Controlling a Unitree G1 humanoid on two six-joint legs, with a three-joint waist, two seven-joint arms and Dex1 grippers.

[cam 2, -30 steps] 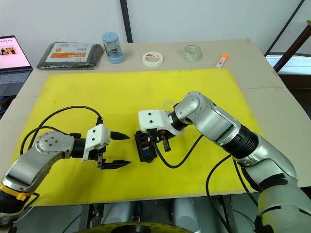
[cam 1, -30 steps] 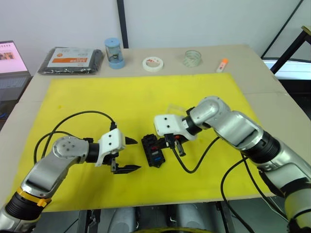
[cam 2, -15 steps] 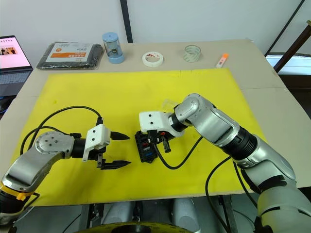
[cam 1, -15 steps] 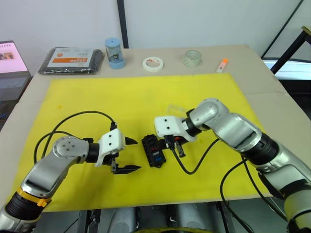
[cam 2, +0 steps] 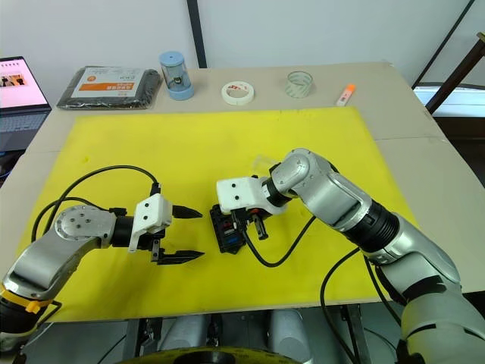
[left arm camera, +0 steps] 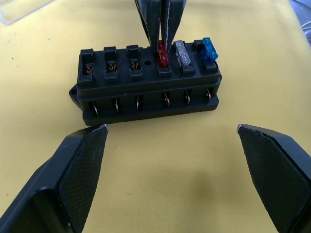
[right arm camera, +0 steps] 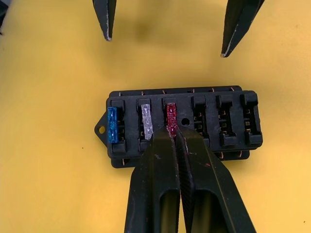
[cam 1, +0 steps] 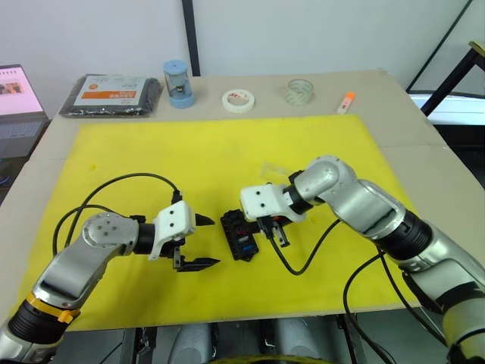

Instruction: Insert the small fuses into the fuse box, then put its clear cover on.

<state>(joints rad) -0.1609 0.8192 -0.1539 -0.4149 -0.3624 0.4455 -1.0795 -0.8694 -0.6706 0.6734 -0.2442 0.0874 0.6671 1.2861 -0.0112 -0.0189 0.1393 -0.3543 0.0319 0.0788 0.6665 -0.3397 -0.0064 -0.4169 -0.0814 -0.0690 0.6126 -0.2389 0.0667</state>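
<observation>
The black fuse box [cam 1: 239, 236] lies on the yellow mat [cam 1: 151, 159] between my two grippers. A blue fuse [right arm camera: 112, 125], a white fuse [right arm camera: 146, 119] and a red fuse [right arm camera: 170, 112] stand side by side in one row of its slots, and the other slots show bare contacts. My right gripper [right arm camera: 174, 132] is over the box with its fingers shut on the near end of the red fuse. My left gripper [cam 1: 214, 241] is held wide open above the mat just left of the box, touching nothing. The clear cover [cam 1: 271, 169] lies on the mat behind my right wrist.
Along the far table edge sit a black packet with an orange label [cam 1: 112, 95], a blue cylinder [cam 1: 179, 83], a white tape roll [cam 1: 238, 99], a clear tape roll [cam 1: 301, 91] and a small orange marker [cam 1: 346, 101]. A laptop [cam 1: 19, 91] stands at the far left.
My right gripper has shifted very slightly at the fuse box, staying shut at the red fuse. The left gripper and the box have not moved.
</observation>
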